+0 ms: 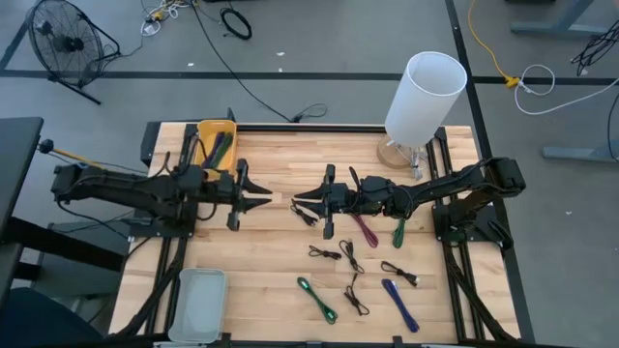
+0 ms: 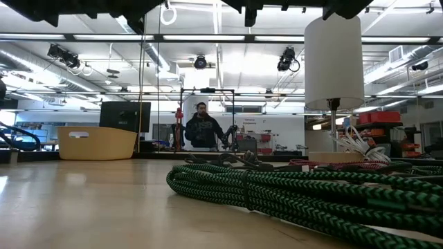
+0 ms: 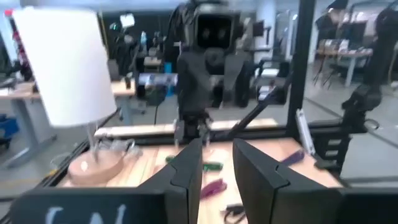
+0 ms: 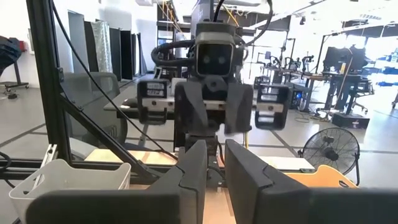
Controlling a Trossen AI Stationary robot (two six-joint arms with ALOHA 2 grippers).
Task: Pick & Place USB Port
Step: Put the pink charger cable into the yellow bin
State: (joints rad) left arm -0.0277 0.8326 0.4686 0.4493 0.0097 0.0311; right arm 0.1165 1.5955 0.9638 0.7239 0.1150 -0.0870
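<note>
Green braided cable (image 2: 291, 190) close-up, low view only

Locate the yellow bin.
In the high view the yellow bin sits at the table's far left corner, just behind the left gripper, with cables lying in it.

On the bench (image 1: 261, 261) lay a scatter of cables: five small black ones, the first (image 1: 306, 217) near the middle, the others (image 1: 325, 253), (image 1: 350, 256), (image 1: 398, 274) and (image 1: 356, 298) farther toward the near edge. There were two loose green cables (image 1: 318, 298) and (image 1: 398, 232), one purple cable (image 1: 366, 230) and one blue cable (image 1: 399, 304). There were two bins, one yellow (image 1: 215, 143) and one pale (image 1: 198, 304), and one white lamp (image 1: 424, 97). Two dark arms reached in, each with one tool (image 1: 269, 201) and (image 1: 302, 201). One person (image 2: 201, 128) stood in the room behind.
</note>
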